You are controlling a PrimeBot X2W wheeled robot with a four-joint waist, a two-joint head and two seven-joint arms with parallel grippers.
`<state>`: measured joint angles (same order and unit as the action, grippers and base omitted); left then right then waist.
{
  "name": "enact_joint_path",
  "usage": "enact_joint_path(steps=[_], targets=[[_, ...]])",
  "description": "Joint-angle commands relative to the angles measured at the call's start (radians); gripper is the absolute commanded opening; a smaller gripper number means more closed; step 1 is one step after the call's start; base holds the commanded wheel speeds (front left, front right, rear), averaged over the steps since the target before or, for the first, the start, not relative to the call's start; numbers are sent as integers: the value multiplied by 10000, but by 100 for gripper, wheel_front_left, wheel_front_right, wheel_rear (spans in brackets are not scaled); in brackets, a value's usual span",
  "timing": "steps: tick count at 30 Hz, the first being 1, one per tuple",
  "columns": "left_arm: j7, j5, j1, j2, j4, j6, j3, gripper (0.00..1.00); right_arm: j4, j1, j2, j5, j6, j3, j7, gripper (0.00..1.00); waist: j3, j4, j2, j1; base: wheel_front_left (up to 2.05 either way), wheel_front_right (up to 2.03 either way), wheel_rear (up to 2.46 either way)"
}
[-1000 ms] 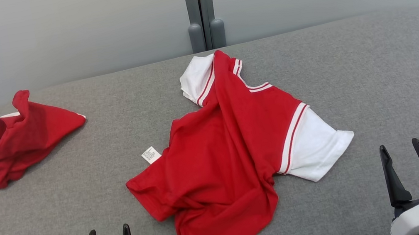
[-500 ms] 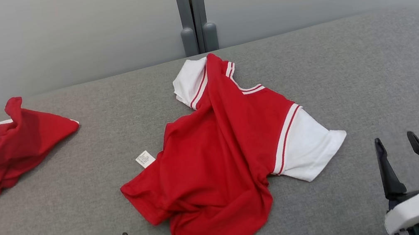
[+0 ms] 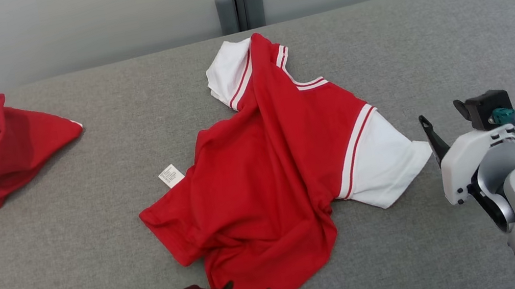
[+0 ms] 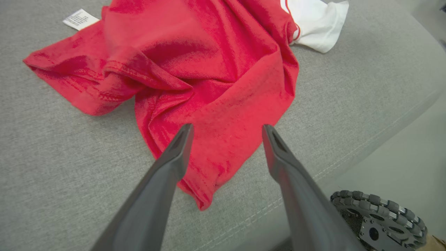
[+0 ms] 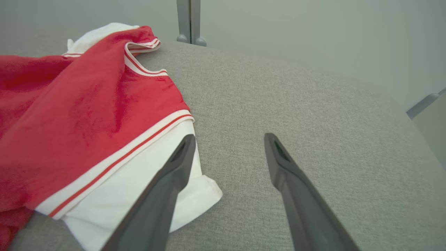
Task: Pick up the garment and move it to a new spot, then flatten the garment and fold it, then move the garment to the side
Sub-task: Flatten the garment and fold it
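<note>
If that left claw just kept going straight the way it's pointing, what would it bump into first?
Most likely the red shirt: the open left gripper points down at its crumpled lower part, which lies on the grey surface. How high the gripper is above the cloth is unclear.

The garment point(image 3: 271, 163) is soft matt knit cloth, the table point(image 3: 73, 256) has a rough grey woven cloth cover, and the fingers point(image 4: 163, 181) of the left gripper point(image 4: 227, 126) look like smooth matt dark plastic.
</note>
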<state>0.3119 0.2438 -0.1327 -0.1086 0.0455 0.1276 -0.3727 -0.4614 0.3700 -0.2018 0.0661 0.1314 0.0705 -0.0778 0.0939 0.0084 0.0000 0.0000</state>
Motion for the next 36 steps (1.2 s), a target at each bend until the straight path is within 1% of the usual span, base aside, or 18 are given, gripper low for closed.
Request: enact_joint_path(steps=[1, 4, 6, 10, 11, 19, 27, 30, 31, 32, 33, 34, 36], targets=[[260, 235, -45, -147, 224, 31, -156, 100, -265, 264, -79, -47, -14, 196, -329, 100, 423, 134, 0, 0, 0, 0, 0], [718, 376, 118, -500, 500, 38, -608, 100, -864, 801, -157, -55, -14, 453, -995, 100, 808, 282, 0, 0, 0, 0, 0], [891, 567, 267, -610, 553, 40, -873, 100, -1315, 995, -227, -14, -14, 599, -1431, 100, 1008, 396, 0, 0, 0, 0, 0], [941, 597, 488, -941, 279, 37, -1185, 100, -1877, 1220, -221, 427, -14, 909, -2049, 100, 1274, 587, 0, 0, 0, 0, 0], [905, 653, 505, -905, 171, 37, -1233, 100, -1962, 1230, -228, 570, -14, 1100, -2191, 100, 1317, 604, 0, 0, 0, 0, 0], [549, 654, 696, -859, -473, 31, -1321, 100, -1899, 1114, -424, 1694, 9, 1984, -2450, 100, 1399, 547, 0, 0, 0, 0, 0], [437, 541, 742, -964, -819, -103, -1340, 100, -1543, 959, -718, 2349, 6, 2296, -2623, 100, 1377, 365, 0, 0, 0, 0, 0], [474, 613, 759, -998, -1083, -95, -1367, 100, -1510, 860, -642, 2620, 7, 2437, -2842, 100, 1418, 332, 0, 0, 0, 0, 0], [494, 654, 752, -1018, -1203, -87, -1392, 100, -1480, 804, -593, 2798, 7, 2497, -2905, 65, 1419, 323, 0, 0, 0, 0, 0], [445, 682, 771, -1031, -1298, -81, -1386, 82, -1470, 783, -526, 2958, 7, 2401, -2896, 18, 1415, 315, 0, 0, 0, 0, 0], [415, 605, 842, -1073, -1442, -110, -1374, 37, -1452, 775, -488, 3097, 7, 2389, -2922, 0, 1392, 314, 0, 0, 0, 0, 0], [322, 556, 897, -1081, -1542, -155, -1348, 0, -1407, 766, -471, 3258, 7, 2395, -2922, 0, 1359, 317, 0, 0, 0, 0, 0], [136, 610, 996, -1014, -1739, -189, -1258, 0, -1300, 761, -462, 3599, -6, 2117, -2701, 0, 1249, 332, 0, 0, 0, 0, 0]])
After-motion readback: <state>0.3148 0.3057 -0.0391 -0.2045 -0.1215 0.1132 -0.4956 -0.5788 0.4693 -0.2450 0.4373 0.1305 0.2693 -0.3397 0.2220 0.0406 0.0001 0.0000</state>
